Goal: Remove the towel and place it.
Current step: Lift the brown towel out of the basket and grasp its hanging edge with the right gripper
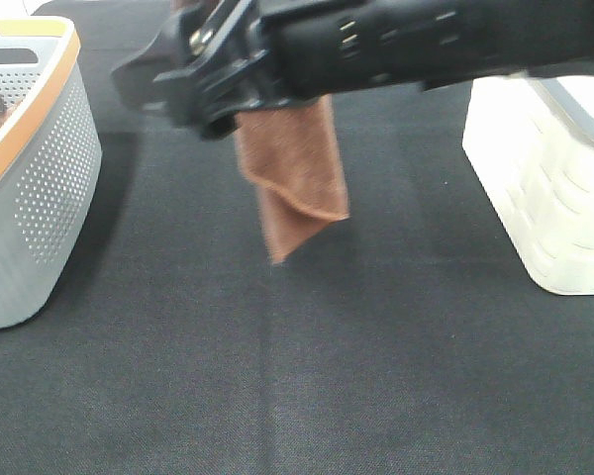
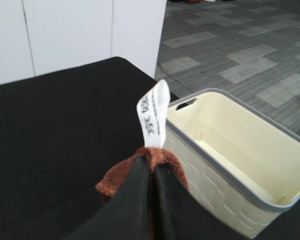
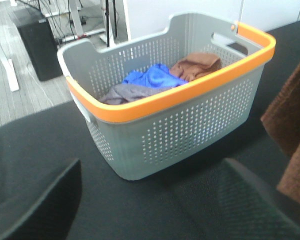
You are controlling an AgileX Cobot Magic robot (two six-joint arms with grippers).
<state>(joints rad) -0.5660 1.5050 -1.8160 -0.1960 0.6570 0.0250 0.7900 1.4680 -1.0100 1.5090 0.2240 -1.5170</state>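
Observation:
The reddish-brown towel (image 1: pixel 297 178) hangs folded in the air above the middle of the black table. My left gripper (image 2: pixel 150 167) is shut on the towel's (image 2: pixel 115 182) top edge, and its white tag (image 2: pixel 155 115) sticks up past the fingertips. In the exterior view a black arm (image 1: pixel 396 40) crosses in front and hides that grip. My right gripper (image 3: pixel 150 170) is open with nothing between its fingers. It faces the grey basket, and the towel (image 3: pixel 290 115) hangs close beside one of its fingers.
A grey perforated basket with an orange rim (image 1: pixel 40 198) stands at the left. It (image 3: pixel 190 130) holds a blue cloth (image 3: pixel 152 77), a grey cloth and a brown bunched cloth (image 3: pixel 197 65). A cream basket (image 1: pixel 544 188) stands at the right, seen from above as (image 2: pixel 230 200).

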